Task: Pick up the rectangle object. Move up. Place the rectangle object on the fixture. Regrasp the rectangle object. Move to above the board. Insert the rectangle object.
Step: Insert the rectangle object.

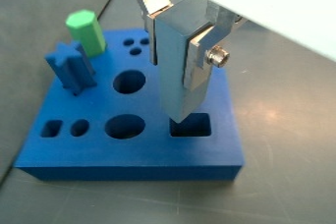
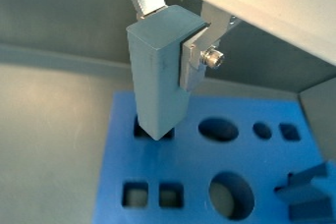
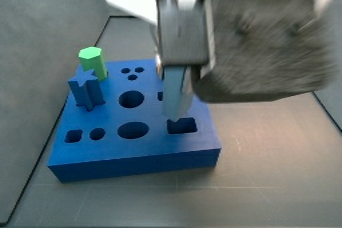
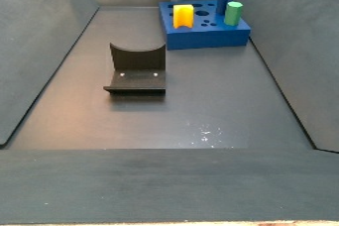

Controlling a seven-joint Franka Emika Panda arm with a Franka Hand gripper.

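Observation:
My gripper (image 1: 180,46) is shut on the rectangle object (image 1: 178,76), a long grey-blue bar held upright by its upper part between the silver fingers (image 2: 195,51). The bar (image 2: 160,81) hangs over the blue board (image 1: 132,154). Its lower end is still above the rectangular hole (image 1: 197,126) near the board's edge. In a side view the blurred gripper (image 3: 181,62) stands above the board (image 3: 134,152) with the bar (image 3: 175,100) pointing toward that hole. The dark fixture (image 4: 135,71) stands apart on the floor, with nothing on it.
A green cylinder (image 1: 86,31) and a darker blue notched peg (image 1: 73,68) stand in the board's far corner. A yellow block (image 4: 181,15) also stands on the board (image 4: 212,34). Grey sloped walls (image 4: 54,61) close in the floor on both sides.

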